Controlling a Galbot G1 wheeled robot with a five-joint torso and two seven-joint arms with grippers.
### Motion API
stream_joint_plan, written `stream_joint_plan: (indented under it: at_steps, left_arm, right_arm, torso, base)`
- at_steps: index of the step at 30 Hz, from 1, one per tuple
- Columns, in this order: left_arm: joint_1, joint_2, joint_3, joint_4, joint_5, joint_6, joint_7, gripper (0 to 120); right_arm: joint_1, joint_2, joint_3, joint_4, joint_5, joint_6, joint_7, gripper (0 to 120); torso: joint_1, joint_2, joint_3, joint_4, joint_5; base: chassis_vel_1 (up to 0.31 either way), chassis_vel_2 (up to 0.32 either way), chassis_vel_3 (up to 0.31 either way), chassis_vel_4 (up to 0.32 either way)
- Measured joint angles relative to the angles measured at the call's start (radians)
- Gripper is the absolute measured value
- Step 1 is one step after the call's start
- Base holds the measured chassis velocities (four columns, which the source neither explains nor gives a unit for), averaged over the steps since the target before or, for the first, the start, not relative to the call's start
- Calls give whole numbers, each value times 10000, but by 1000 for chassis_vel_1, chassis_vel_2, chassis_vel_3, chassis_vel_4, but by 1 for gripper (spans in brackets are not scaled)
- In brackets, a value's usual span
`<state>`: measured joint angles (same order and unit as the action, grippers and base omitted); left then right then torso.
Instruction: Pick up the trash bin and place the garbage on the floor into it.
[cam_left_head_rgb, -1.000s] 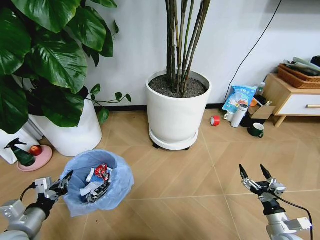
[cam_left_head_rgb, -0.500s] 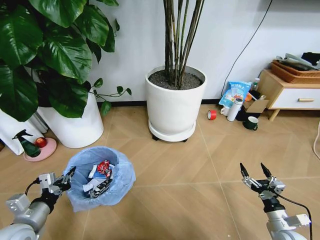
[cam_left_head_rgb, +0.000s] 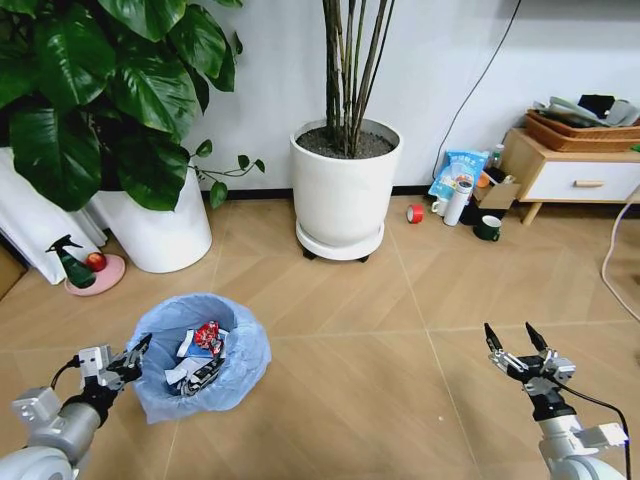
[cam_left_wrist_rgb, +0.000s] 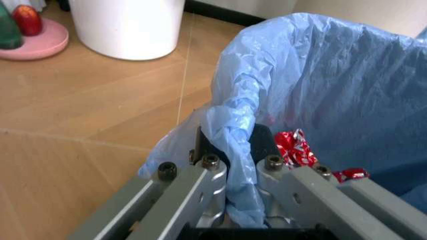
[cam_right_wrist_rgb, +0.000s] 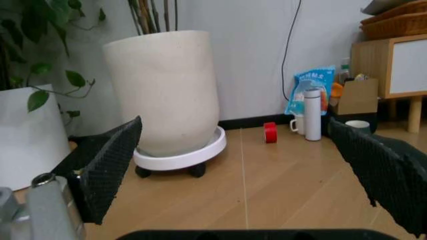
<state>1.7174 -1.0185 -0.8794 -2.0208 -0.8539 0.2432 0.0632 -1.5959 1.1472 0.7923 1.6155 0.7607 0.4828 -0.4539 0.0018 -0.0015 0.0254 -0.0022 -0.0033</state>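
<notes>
The left end effector is clamped on the near rim of the trash bin, which sits on the floor holding garbage, while the right end effector hovers spread wide and empty well apart, any wrapper lettering seemingly too small to read.

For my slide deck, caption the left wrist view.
Left end effector clamps the trash bin rim, red wrapper inside.

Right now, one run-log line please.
left hand: shut on blue-bagged round dark trash bin rim | right hand: open, empty | litter: in bin
</notes>
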Motion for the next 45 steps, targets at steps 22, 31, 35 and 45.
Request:
stream_joint_plan:
  at_steps: [22,31,35,45]
  left_arm:
    - [283,8,-282,-188,-110,2,39,0]
    - [311,69,-425,-89,-213,-22,97,0]
    - [331,81,-471,-53,-237,-31,127,0]
    - [397,115,-644,95,-307,-62,200,0]
  right_arm:
    - [-262,118,165,122,6,192,-362,100]
    - [-265,136,170,62,6,241,-457,100]
    - [-264,137,161,61,6,244,-458,100]
    - [-220,116,98,-13,4,262,-497,100]
  torso:
    - [0,0,0,-1,4]
    - [1,0,0,-1,3]
    - [1,0,1,-2,2]
    - [0,0,1,-1,1]
  base:
    - [152,-151,-144,145]
    - [133,-59,-121,63]
    - [171,-24,-180,22]
    - [214,16,-224,-13]
